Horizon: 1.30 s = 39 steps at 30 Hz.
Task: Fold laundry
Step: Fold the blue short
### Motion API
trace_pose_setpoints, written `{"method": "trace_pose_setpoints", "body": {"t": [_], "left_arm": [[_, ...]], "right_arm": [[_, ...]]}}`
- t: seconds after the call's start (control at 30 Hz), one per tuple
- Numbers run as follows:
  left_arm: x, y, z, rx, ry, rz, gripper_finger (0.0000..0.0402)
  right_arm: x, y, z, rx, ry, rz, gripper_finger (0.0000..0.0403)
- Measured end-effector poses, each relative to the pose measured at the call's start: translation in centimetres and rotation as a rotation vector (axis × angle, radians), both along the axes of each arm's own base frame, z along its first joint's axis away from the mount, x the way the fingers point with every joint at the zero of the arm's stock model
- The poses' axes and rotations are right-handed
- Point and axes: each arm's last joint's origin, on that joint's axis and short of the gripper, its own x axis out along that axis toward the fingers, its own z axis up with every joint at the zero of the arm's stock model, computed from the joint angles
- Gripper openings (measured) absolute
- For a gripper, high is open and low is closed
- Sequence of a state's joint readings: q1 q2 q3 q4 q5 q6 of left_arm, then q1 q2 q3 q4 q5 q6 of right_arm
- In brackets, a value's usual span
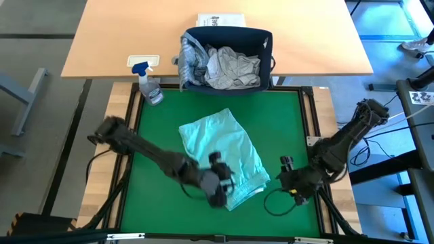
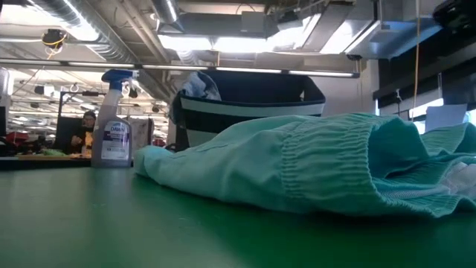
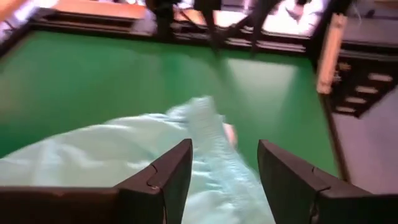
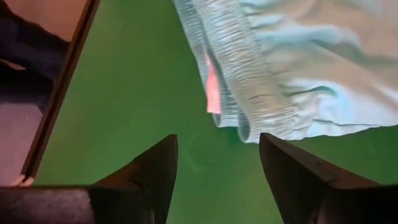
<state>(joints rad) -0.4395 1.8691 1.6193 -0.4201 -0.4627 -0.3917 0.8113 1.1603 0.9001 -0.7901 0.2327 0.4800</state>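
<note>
The mint-teal garment [image 1: 224, 157] lies folded on the green mat [image 1: 163, 129], with its elastic waistband [image 4: 249, 81] toward the near right. My left gripper [image 1: 222, 190] hangs open over the garment's near edge; the cloth [image 3: 93, 155] shows below and between its fingers [image 3: 168, 180]. My right gripper [image 1: 285, 169] is open over bare mat, just right of the garment's near-right corner [image 4: 249, 134]. More laundry, grey-white and striped, sits piled in the basket [image 1: 227, 57].
The navy basket with a white stripe [image 2: 253, 104] stands at the mat's far edge. A spray bottle [image 1: 149, 85] stands at the far left corner, and a white sheet [image 1: 220, 19] lies behind the basket. Bare mat lies left and right of the garment. A person [image 2: 88, 130] is far behind.
</note>
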Motion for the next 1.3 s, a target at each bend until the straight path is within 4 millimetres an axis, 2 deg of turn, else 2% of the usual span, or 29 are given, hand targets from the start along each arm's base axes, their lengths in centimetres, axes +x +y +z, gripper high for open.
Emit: {"method": "trace_pose_setpoints", "body": {"t": [0.13,0.23,0.53,0.63,0.9,1.1,1.3], "left_arm": [[2.0,-3.8,-1.0,0.031,0.040,-0.078,0.0162],[3.2,-5.4,-2.4,0.051,0.051,-0.119,0.0161],[5.0,-4.5,-8.9,0.002,0.260,-0.051,0.0217],[5.4,-4.5,-10.2,-0.023,0.302,-0.079,0.0234],[5.4,-5.3,-14.2,0.016,0.405,-0.096,0.0240],[5.5,-5.4,-15.7,0.013,0.440,-0.112,0.0240],[5.5,-5.7,-16.8,0.042,0.460,-0.121,0.0231]], "right_arm": [[-0.7,0.7,0.0,0.008,-0.008,-0.005,0.0225],[-1.0,0.9,0.0,0.011,-0.013,-0.011,0.0225],[-0.9,1.0,0.1,0.029,-0.032,-0.066,0.0225],[-0.9,1.0,0.1,0.043,-0.034,-0.086,0.0225],[-0.7,1.1,0.0,0.030,-0.079,-0.109,0.0225],[-0.2,1.6,-2.6,-0.013,-0.109,-0.017,0.0225],[0.8,2.8,-5.4,-0.160,-0.205,0.214,0.0225]]}}
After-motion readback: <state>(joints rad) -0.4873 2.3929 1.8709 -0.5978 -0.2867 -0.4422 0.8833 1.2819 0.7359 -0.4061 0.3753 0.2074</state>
